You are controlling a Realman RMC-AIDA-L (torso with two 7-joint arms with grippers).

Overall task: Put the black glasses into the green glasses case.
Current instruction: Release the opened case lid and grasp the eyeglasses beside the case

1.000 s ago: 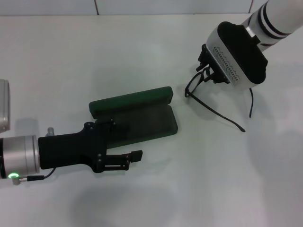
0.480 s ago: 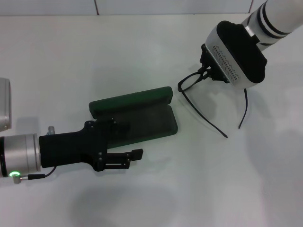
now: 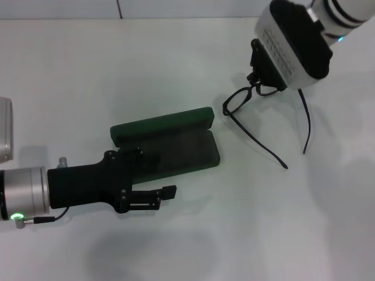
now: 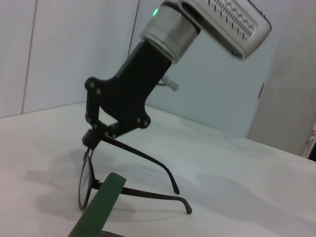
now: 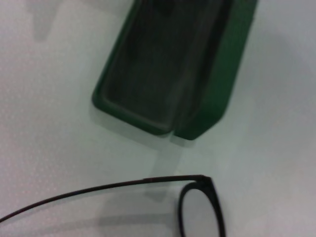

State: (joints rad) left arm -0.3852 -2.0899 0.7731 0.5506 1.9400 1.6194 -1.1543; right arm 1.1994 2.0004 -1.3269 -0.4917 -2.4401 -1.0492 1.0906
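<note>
Head view showed the right end effector [image 3: 256, 84] at the far right, angled down and closing just above the front of the one pair of black glasses [image 3: 237, 104], its temple arms trailing toward the near right, just right of the single green glasses case [image 3: 166, 142]. That case lay open on the white bench [image 3: 176, 58]. Near left, the left end effector [image 3: 158, 199] lay level by the case, fingers parted.

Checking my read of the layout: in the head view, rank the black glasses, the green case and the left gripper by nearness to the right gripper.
1. Black glasses, just below the right gripper.
2. Green case, open at table centre.
3. Left gripper, nearest the robot, left of centre.
</note>
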